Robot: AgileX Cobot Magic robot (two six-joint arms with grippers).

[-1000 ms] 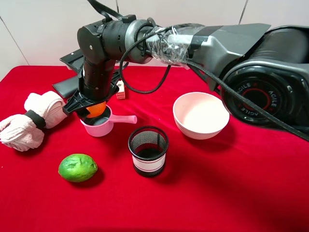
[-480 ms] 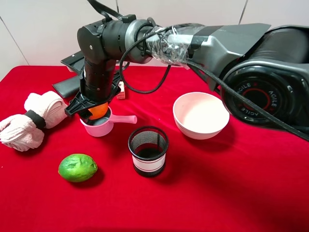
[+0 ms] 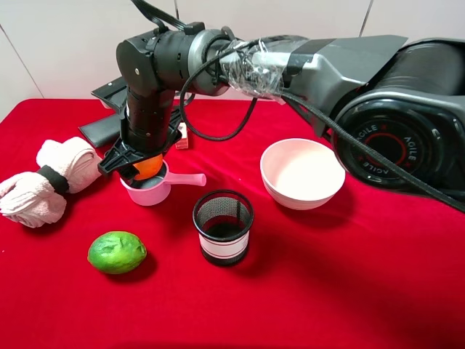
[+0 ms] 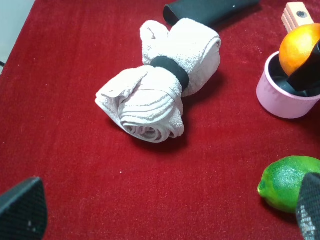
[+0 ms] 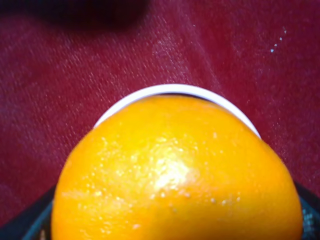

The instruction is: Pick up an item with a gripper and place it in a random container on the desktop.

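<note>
The orange (image 3: 147, 166) sits at the mouth of the small pink saucepan cup (image 3: 150, 193) on the red cloth (image 3: 327, 291), its lower part inside the rim. My right gripper (image 3: 142, 163) reaches across to the left side and is shut around the orange. In the right wrist view the orange (image 5: 175, 175) fills the frame with the cup's rim (image 5: 170, 89) just behind it. The left wrist view shows the orange (image 4: 299, 47), the cup (image 4: 282, 97) and a black finger (image 4: 306, 75) beside it. My left gripper (image 4: 165, 212) is open and empty, off to the left.
A green lime (image 3: 116, 251) lies in front of the cup. A black mesh cup (image 3: 223, 225) and a larger pink bowl (image 3: 302, 173) stand to the right. A rolled pink towel (image 3: 47, 182) lies at the left. A small wooden block (image 3: 182, 136) and a black case (image 3: 102, 127) sit behind.
The right gripper with the orange shifted very slightly over the cup a second ago. It has held still since.
</note>
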